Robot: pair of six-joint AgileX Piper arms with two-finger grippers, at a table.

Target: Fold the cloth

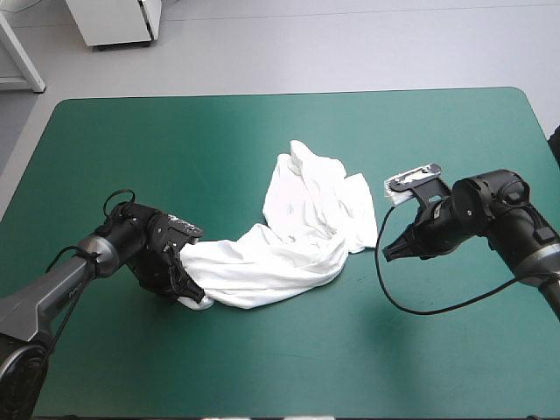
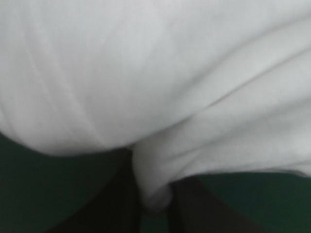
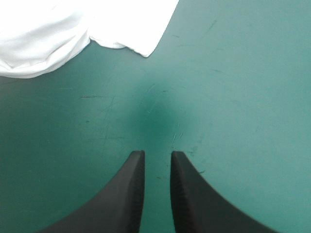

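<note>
At the left end of the T-shirt [image 1: 297, 236], crumpled mid-table on the teal-green cover [image 1: 262, 367], the left gripper [image 1: 197, 300] pinches a fold, probably to pull it flat, while the right gripper [image 1: 387, 254] hovers just beside its right edge, fingers narrowly parted, empty.

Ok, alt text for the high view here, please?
A crumpled white T-shirt lies mid-table on the teal-green cover. The left gripper pinches the shirt's near-left end against the table, while the right gripper hovers just off its right side, holding nothing.
</note>
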